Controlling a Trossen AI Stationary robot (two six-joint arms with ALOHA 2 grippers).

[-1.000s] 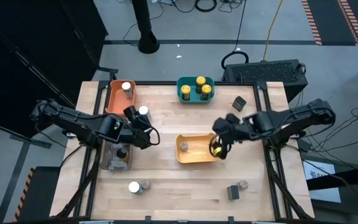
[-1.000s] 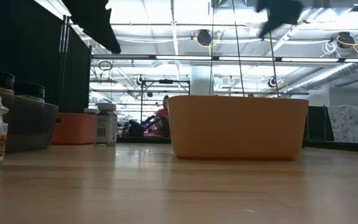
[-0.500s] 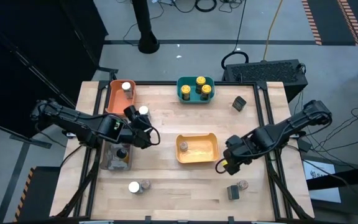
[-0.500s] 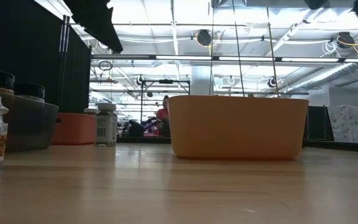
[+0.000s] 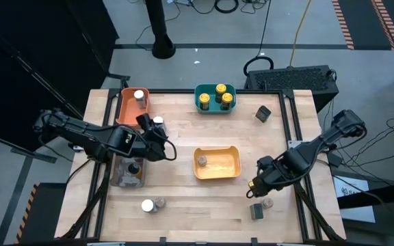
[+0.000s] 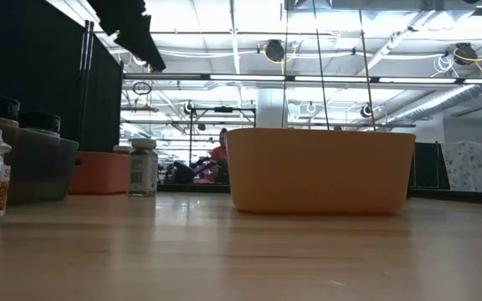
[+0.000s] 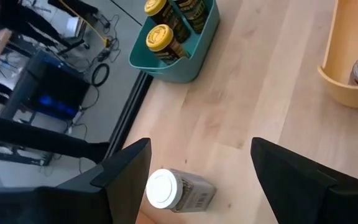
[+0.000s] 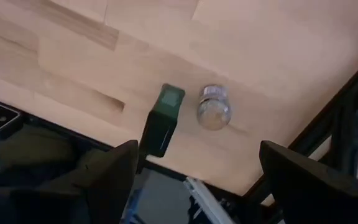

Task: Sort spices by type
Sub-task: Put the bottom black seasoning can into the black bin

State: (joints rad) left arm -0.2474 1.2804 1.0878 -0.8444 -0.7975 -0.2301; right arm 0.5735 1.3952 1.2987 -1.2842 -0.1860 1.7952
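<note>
The spices are small jars. A white-lidded jar [image 5: 158, 121] [image 7: 166, 190] stands on the table beside the orange bin [image 5: 126, 109]. My left gripper [image 5: 157, 135] [image 7: 199, 157] hovers open just near of it, slanting down, touching nothing. A grey-lidded jar [image 5: 267, 203] [image 8: 214, 112] stands by a dark green box [image 5: 256, 211] [image 8: 163, 119] at the near right. My right gripper [image 5: 257, 187] [image 8: 197, 152] hangs open above and beside them, pointing down. More jars sit in the teal bin [image 5: 203, 104], the yellow bin [image 5: 217, 172] and the grey bin [image 5: 123, 179].
A white-lidded jar [image 5: 147, 205] and a grey-lidded one [image 5: 160, 203] stand near the front edge. A dark box [image 5: 263, 113] lies at the far right. The low view shows the yellow bin [image 6: 320, 170] mid-table. Bare wood lies between the bins.
My right gripper has swung from the yellow bin's right end toward the table's near right corner, sinking a little and rolling its wrist, still open. It now hangs over the grey-lidded jar and the green box. My left gripper has stayed in place.
</note>
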